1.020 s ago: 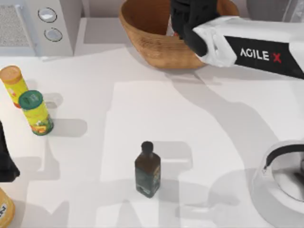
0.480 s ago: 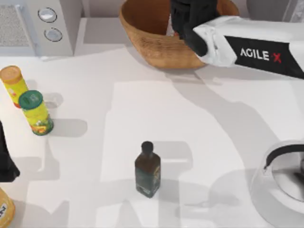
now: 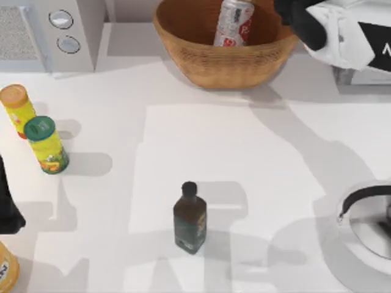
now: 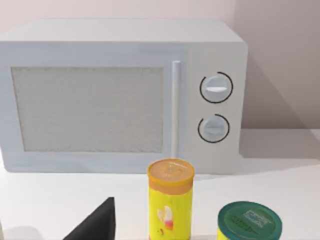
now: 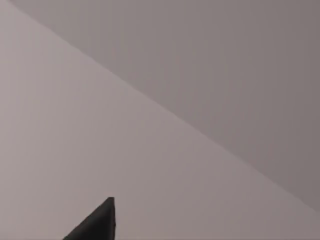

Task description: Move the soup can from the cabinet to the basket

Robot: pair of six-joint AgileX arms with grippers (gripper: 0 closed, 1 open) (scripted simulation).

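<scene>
Right gripper point(image 3: 299, 21) sits at the top right of the top view, just right of the basket point(image 3: 208, 64) rim; whether its fingers are apart or closed I cannot tell, since the dark wrist hides them. It holds nothing that I can see, because the can point(image 3: 233, 23) lies apart from it inside the basket at top centre. That can leans against the far wall, its long axis tilted, top toward the upper right and red label facing up. From the gripper the can lies to the left, and the right arm is much the nearer of the 2. By my reading the drop is done, and what remains is pulling the arm clear to the right without clipping the rim.

Left gripper point(image 3: 7, 207) is parked at the left edge of the top view, its finger state also beyond telling. Near it stand 2 jars point(image 3: 44, 144), with the microwave point(image 3: 55, 30) at upper left. A dark bottle point(image 3: 189, 218) stands low at centre, and a kettle point(image 3: 366, 226) at lower right.
</scene>
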